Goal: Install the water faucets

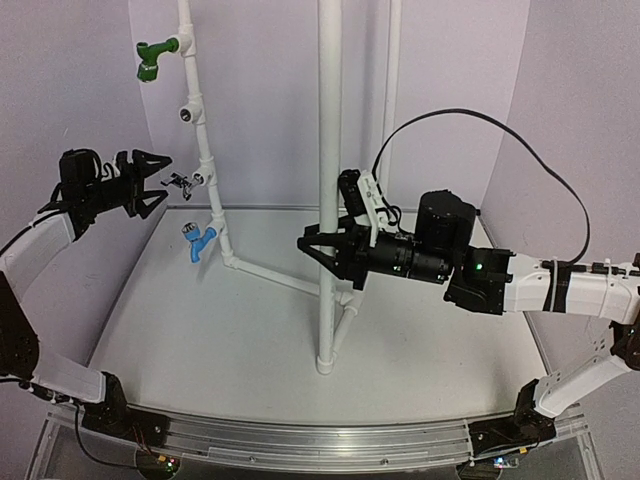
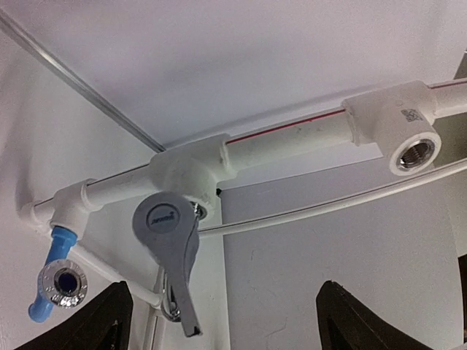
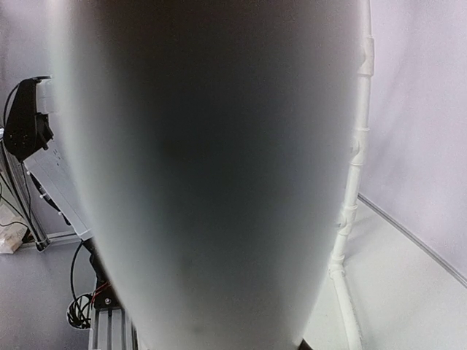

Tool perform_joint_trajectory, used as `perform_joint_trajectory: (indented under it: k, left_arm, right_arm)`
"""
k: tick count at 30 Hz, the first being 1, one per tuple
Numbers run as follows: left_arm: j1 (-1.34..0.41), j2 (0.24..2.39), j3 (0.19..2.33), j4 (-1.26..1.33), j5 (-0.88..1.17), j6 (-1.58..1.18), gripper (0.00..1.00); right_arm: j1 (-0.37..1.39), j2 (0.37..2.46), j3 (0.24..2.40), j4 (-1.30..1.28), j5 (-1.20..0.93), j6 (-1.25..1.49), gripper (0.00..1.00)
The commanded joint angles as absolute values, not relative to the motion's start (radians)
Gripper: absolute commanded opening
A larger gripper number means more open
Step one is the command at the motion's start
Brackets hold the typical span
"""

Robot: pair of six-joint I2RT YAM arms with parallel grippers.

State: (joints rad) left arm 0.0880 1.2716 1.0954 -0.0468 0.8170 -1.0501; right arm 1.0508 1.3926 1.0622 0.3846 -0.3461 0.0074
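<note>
The silver chrome faucet point(image 1: 180, 182) sits in a tee of the thin white pipe line, its grey lever handle hanging down in the left wrist view point(image 2: 171, 255). The blue faucet point(image 1: 197, 241) sits in the tee below it and also shows in the left wrist view point(image 2: 55, 281). My left gripper point(image 1: 150, 185) is open and empty, just left of the silver faucet and apart from it; its dark fingertips point(image 2: 109, 321) frame the lower corners of the left wrist view. My right gripper point(image 1: 318, 255) is closed around the thick upright pipe point(image 1: 328, 150), which fills the right wrist view point(image 3: 204, 175).
A green faucet point(image 1: 155, 58) is mounted at the top of the thin pipe line. An empty threaded tee point(image 1: 190, 112) sits between it and the silver faucet, and also shows in the left wrist view point(image 2: 412, 153). Purple walls enclose the white table point(image 1: 200, 330). A slanted pipe point(image 1: 270, 272) joins the upright's base.
</note>
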Motion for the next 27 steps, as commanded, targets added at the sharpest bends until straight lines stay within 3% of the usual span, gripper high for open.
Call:
perform_joint_trajectory:
  k: [1,7,15,27]
  left_arm:
    - [0.06,1.323,1.109,0.12,0.852,-1.11,0.87]
    - [0.005,1.389,1.178,0.044,0.789,-1.04,0.91]
    - [-0.063,1.426,1.225,-0.025,0.69,-0.952,0.55]
    - [-0.14,1.428,1.349,-0.268,0.475,-0.672,0.17]
  right_arm:
    - [1.071,1.41,1.107,0.395,-0.442,0.192,0.0]
    - [1.071,1.404,1.103,0.397,-0.436,0.192,0.0]
    - [1.072,1.402,1.104,0.397,-0.43,0.189,0.0]
    - [1.071,1.403,1.101,0.399,-0.429,0.192,0.0]
